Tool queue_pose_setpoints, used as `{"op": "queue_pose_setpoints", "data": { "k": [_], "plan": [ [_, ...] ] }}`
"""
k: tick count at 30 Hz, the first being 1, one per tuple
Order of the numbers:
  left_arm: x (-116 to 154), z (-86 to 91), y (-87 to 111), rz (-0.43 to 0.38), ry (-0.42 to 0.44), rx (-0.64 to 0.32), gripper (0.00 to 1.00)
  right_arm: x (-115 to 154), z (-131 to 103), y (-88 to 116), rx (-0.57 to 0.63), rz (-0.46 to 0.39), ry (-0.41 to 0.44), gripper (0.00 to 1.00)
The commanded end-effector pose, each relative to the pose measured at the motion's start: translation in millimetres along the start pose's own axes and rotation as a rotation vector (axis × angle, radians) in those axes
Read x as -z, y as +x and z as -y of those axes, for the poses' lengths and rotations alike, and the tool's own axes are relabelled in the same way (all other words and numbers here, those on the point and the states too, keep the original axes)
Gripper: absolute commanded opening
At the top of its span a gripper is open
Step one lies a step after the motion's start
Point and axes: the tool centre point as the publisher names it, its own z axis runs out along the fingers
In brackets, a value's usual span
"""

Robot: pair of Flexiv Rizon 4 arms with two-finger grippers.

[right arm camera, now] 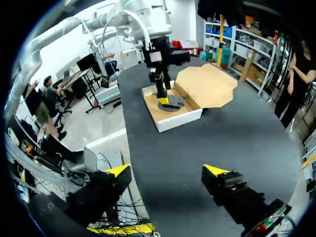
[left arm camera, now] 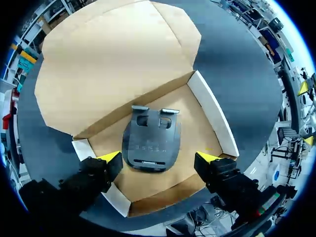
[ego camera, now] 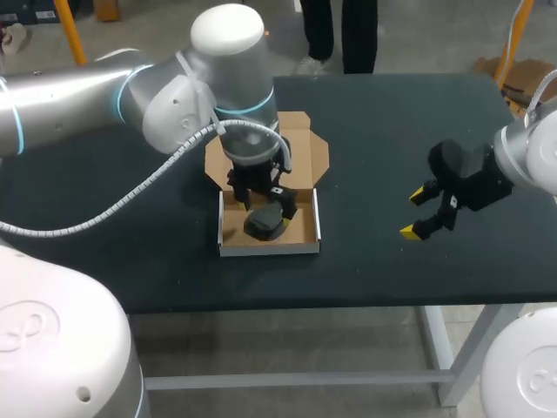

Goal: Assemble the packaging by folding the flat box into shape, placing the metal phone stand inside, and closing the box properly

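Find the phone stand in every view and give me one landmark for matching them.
Head view: the phone stand lies inside the open box, under the left gripper.
Left wrist view: the phone stand lies flat on the box floor, between the left gripper's open fingers.
Right wrist view: the phone stand is in the box, far ahead of the right gripper.
Shared landmark: the box's brown lid flap.

head: above/behind | L-wrist: close over box (left arm camera: 196, 140) | R-wrist: far, same box
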Motion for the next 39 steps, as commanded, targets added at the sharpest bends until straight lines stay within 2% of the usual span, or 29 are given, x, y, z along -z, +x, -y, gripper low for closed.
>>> {"op": "queue_pose_setpoints", "data": {
  "k": [1, 8, 9, 32, 39],
  "plan": [
    [6.0, 0.5, 4.6, 0.005, 0.003, 0.066, 1.00, 1.6, 0.5, -0.1, 0.001, -0.003, -0.003, 1.00],
    [11.2, 3.9, 7.7, -0.011, -0.031, 0.202, 1.00, 1.6, 0.5, -0.1, 0.001, -0.003, -0.003, 1.00],
    [11.4, 4.6, 7.8, -0.011, -0.060, 0.210, 1.00, 1.6, 0.5, -0.1, 0.001, -0.003, -0.003, 1.00],
    [11.4, 4.6, 7.8, -0.011, -0.060, 0.210, 1.00, 1.6, 0.5, -0.1, 0.001, -0.003, -0.003, 1.00],
    [11.9, -2.2, 0.1, 0.046, -0.023, 0.355, 1.00, 1.6, 0.5, -0.1, 0.001, -0.003, -0.003, 1.00]
  ]
}}
